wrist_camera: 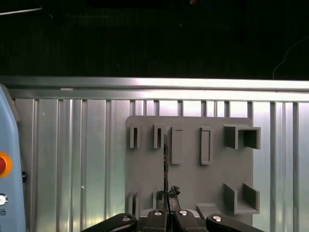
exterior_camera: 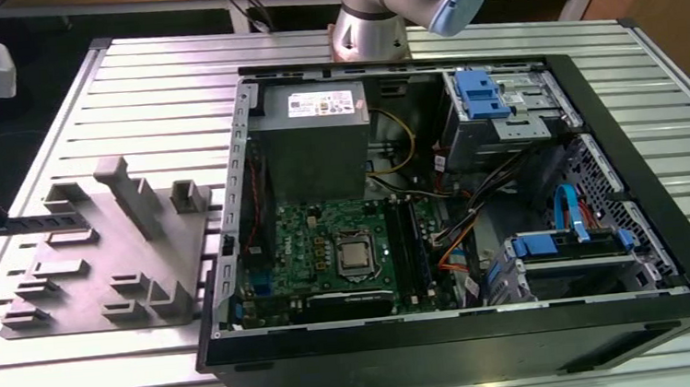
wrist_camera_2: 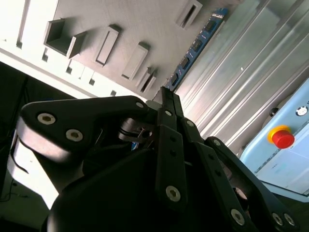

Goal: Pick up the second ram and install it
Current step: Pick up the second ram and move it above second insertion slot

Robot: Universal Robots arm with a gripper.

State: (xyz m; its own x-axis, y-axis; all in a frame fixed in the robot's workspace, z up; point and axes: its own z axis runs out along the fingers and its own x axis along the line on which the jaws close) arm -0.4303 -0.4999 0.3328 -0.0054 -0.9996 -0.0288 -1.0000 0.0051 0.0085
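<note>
Ribbed metal table (exterior_camera: 126,81) carries an open black case (exterior_camera: 457,356) lying on its side. Just beside the case, toward the exterior view's left, is a grey block (exterior_camera: 128,257) with upright slotted posts. Inside the case sit a green motherboard (exterior_camera: 319,251) with a square silver chip (exterior_camera: 353,253) near its middle, a grey power supply (exterior_camera: 309,127) beyond it, and blue-tabbed drive bays (exterior_camera: 492,99) toward the exterior view's right. The arm's silver base (exterior_camera: 369,25) rises behind the case. In the second wrist view the gripper (wrist_camera_2: 165,96) has its 2 fingers clamped on one end of the ram (wrist_camera_2: 195,46). The ram is a narrow blue-edged stick with a row of black chips, and it reaches out from the fingertips along the block's (wrist_camera_2: 96,19) edge, next to the ribbed table. Whether its far end touches the block cannot be told. In the first wrist view the gripper (wrist_camera: 167,199) holds the ram (wrist_camera: 165,159) edge-on. It shows as a thin dark line over the block (wrist_camera: 193,179), between 2 of the slots. A pale blue box (wrist_camera_2: 285,162) with a red button (wrist_camera_2: 282,137) stands on the table near the block.
</note>
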